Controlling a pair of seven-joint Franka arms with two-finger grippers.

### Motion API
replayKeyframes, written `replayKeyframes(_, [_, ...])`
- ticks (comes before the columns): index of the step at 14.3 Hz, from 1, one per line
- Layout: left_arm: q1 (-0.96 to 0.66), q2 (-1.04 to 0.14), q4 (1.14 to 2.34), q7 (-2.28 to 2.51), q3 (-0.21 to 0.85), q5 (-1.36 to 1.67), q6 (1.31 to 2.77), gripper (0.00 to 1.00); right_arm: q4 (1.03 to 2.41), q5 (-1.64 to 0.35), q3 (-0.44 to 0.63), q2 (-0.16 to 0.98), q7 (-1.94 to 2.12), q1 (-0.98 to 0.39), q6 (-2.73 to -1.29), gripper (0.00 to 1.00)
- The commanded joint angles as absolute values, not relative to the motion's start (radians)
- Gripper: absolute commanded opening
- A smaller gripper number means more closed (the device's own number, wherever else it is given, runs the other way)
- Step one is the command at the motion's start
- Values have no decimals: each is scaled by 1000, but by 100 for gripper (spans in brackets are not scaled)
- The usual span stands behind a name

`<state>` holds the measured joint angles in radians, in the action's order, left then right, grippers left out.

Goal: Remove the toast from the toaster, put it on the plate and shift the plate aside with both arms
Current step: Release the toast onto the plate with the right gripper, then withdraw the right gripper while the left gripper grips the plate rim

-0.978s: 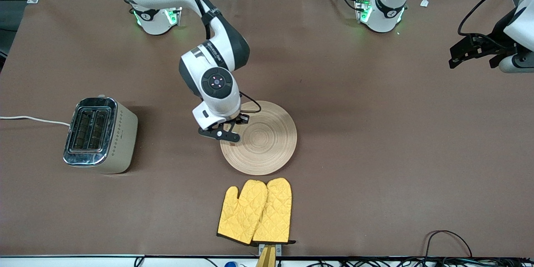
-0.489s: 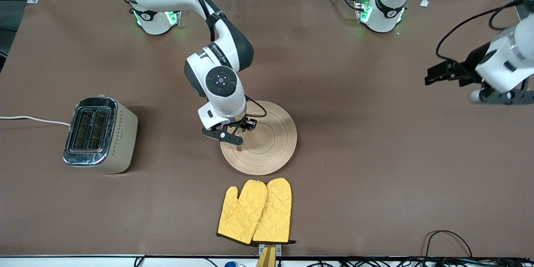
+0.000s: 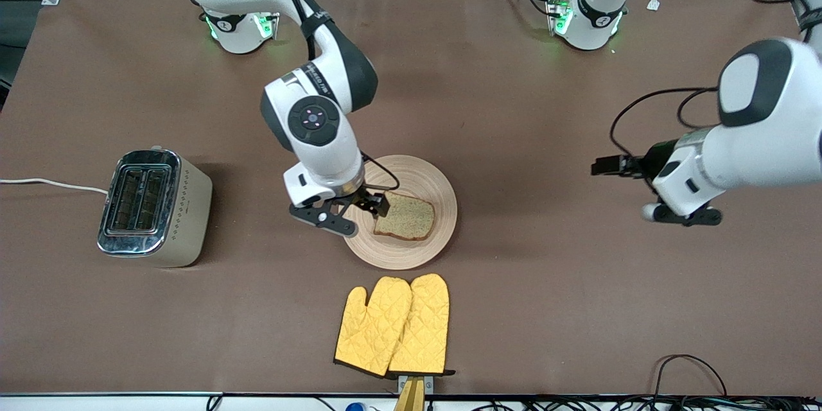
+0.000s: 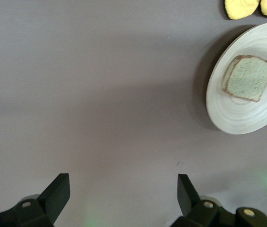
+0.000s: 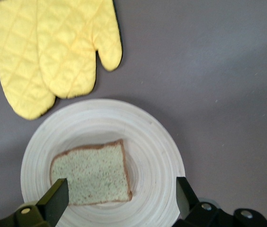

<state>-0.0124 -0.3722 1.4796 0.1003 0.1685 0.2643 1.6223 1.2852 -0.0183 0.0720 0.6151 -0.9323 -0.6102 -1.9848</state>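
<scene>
The toast (image 3: 404, 217) lies flat on the round beige plate (image 3: 437, 189) in the middle of the table, slightly toward its nearer side. My right gripper (image 3: 327, 219) hangs open high above the plate's rim on the toaster side, nothing between its fingers. In the right wrist view the toast (image 5: 91, 175) and plate (image 5: 157, 156) show between the spread fingers of that gripper (image 5: 121, 195). My left gripper (image 3: 682, 217) is open over bare table toward the left arm's end. Its wrist view shows the gripper (image 4: 122, 189) empty, with plate (image 4: 247, 118) and toast (image 4: 249, 78) well off.
A steel toaster (image 3: 154, 205) with empty slots stands toward the right arm's end, its white cord trailing off the table. A pair of yellow oven mitts (image 3: 392, 324) lies nearer the front camera than the plate, also seen as mitts (image 5: 53, 52) in the right wrist view.
My right gripper opened and let go of the toast, which now lies flat on the plate. My left arm swung in over the table toward the plate.
</scene>
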Motion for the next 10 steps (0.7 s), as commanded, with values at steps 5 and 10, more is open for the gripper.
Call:
replayKeyframes(5, [-20,-587,1470,26,264,402,1873,83,1336,-23,66,442,-703,-385,-1832,100])
replayKeyframes(10, [-21,-735,1483,-110,345,569,2073,72,1530,-21,67,252,-410,-238,-1830,100])
